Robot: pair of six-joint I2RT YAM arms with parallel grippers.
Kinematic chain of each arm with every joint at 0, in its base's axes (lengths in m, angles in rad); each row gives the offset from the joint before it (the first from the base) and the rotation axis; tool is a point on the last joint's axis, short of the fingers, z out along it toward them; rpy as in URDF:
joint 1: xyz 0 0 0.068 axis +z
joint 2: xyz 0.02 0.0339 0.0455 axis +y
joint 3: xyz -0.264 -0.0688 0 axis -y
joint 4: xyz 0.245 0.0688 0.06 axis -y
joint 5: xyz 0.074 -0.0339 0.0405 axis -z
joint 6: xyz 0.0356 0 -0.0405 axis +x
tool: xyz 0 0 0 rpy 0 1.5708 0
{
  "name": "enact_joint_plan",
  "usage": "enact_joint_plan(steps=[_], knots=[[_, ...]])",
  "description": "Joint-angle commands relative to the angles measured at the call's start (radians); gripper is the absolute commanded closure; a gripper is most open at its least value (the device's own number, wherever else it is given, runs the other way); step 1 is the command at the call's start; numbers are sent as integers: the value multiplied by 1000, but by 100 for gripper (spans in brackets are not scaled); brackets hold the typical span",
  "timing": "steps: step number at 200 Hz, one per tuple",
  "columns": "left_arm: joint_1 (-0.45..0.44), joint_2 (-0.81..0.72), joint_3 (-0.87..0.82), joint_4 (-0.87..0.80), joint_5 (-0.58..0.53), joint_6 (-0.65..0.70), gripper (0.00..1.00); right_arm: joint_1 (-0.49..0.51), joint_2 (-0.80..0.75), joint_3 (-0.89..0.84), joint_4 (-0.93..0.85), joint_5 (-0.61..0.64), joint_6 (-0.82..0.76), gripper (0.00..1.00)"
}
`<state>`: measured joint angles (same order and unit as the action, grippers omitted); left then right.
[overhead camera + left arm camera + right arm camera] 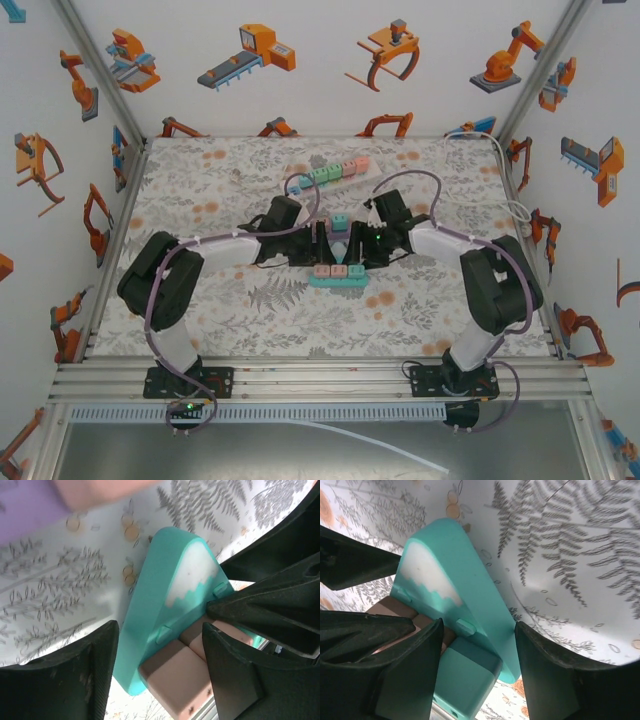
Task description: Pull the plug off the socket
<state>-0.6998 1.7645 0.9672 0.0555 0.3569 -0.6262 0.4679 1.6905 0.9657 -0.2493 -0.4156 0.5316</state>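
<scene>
Black fingers (pixel 65 680) of the left gripper (pixel 159 627) straddle the pink plug (pixel 175 685) end of the teal socket strip (pixel 165 590). The right gripper (pixel 479 624) straddles its teal plug (pixel 465 680) end. Both pairs of jaws sit narrowed close against the strip; whether they clamp it I cannot tell. It lies flat on the fern-print table (pixel 230 320). Beyond it lies a second power strip (pixel 325 173).

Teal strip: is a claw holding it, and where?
Right gripper seems to pinch the strip across one end; left gripper straddles the other end, grip unclear.
</scene>
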Motion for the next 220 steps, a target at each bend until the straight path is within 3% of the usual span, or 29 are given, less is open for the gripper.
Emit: enact_joint_plan(steps=[1, 75, 112, 144, 163, 187, 220], knots=[[-7, -73, -73, -15, 17, -46, 37, 42, -25, -39, -9, 1, 24, 47], [-13, -223, -163, -113, -71, -18, 35, 88, -198, -107, -39, 113, 63, 43], [-15, -277, -142, -149, -86, -8, 35, 89, -370, -54, -119, 198, -72, 35], [-14, -370, -127, -190, -111, 47, 30, 111, -562, -84, -66, 353, -310, 34], [-15, -422, -114, -228, -134, 117, 27, 145, -680, -161, 35, 381, -553, 32], [-15, -468, -110, -229, -148, 186, 25, 160, -784, -249, 96, 236, -865, 26], [-16, -471, -107, -207, -125, 206, 24, 177, -839, -340, 95, -42, -1211, 26]])
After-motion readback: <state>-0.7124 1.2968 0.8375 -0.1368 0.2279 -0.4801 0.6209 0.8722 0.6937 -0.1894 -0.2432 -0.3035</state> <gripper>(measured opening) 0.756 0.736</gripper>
